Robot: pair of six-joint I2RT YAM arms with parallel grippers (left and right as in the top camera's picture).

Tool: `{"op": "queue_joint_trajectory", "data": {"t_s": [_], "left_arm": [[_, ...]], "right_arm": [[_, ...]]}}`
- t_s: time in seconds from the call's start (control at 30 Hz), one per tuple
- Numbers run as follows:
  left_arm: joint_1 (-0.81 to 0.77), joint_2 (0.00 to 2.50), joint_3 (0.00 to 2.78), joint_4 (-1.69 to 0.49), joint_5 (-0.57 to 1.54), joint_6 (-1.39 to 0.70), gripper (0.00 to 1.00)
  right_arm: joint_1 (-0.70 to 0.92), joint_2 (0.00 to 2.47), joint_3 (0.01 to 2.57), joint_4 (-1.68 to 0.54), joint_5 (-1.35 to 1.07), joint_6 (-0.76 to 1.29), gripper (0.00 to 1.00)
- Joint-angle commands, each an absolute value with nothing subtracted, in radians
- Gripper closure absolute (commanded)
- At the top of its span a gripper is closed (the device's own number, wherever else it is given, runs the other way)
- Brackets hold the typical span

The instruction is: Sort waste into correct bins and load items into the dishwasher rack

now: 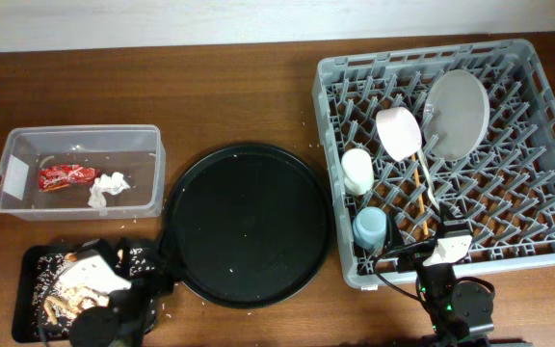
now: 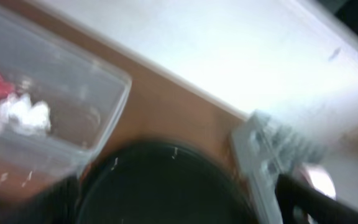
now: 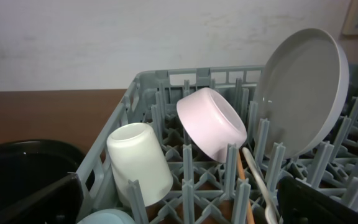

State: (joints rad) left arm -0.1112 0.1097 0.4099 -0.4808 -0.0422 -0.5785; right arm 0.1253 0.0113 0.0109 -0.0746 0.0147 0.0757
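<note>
The grey dishwasher rack (image 1: pixel 538 246) holds the pale plate (image 1: pixel 456 114), small white bowl (image 1: pixel 399 131), cream cup (image 1: pixel 357 171), light blue cup (image 1: pixel 370 226), chopsticks (image 1: pixel 422 198) and white fork (image 1: pixel 430 183). My right gripper (image 1: pixel 436 241) is open and empty at the rack's front edge; its view shows the cream cup (image 3: pixel 140 162), bowl (image 3: pixel 211 122) and plate (image 3: pixel 300 93). The clear tub (image 1: pixel 13 145) holds the red wrapper (image 1: pixel 66 176) and tissue (image 1: pixel 107 187). My left gripper (image 1: pixel 123 284) hovers open over the small black tray (image 1: pixel 29 260) with food scraps (image 1: pixel 61 304). I cannot make out the carrot.
The large round black tray (image 1: pixel 249 224) lies between the tub and the rack; it fills the bottom of the blurred left wrist view (image 2: pixel 160 186). Crumbs dot the wooden table around the small tray. The table's front edge runs just below both arms.
</note>
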Motion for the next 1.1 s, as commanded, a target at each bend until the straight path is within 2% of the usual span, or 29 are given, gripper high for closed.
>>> {"op": "queue_joint_trajectory", "data": {"t_s": [0.0, 0.03, 0.13, 0.43, 0.53, 0.73, 1.07], "left_arm": [[-0.115, 0.091, 0.223, -0.189, -0.052, -0.559, 0.01], [-0.115, 0.091, 0.125, -0.046, -0.053, -0.495, 0.01], [-0.115, 0.091, 0.062, 0.031, -0.053, -0.385, 0.01], [-0.115, 0.037, 0.036, -0.139, -0.049, -0.054, 0.01], [-0.111, 0.004, 0.035, -0.136, -0.050, 0.043, 0.01], [0.001, 0.004, 0.035, -0.136, -0.049, 0.062, 0.01], [0.001, 0.005, 0.035, -0.136, -0.049, 0.062, 0.01]], "right_arm": [[0.131, 0.004, 0.006, -0.080, 0.019, 0.080, 0.01], [0.131, 0.004, 0.006, -0.080, 0.019, 0.080, 0.01], [0.131, 0.004, 0.006, -0.080, 0.019, 0.080, 0.01], [0.131, 0.004, 0.006, -0.080, 0.019, 0.080, 0.01], [0.131, 0.004, 0.006, -0.080, 0.019, 0.080, 0.01], [0.131, 0.004, 0.006, -0.080, 0.019, 0.080, 0.01], [0.131, 0.004, 0.006, -0.080, 0.019, 0.080, 0.01]]}}
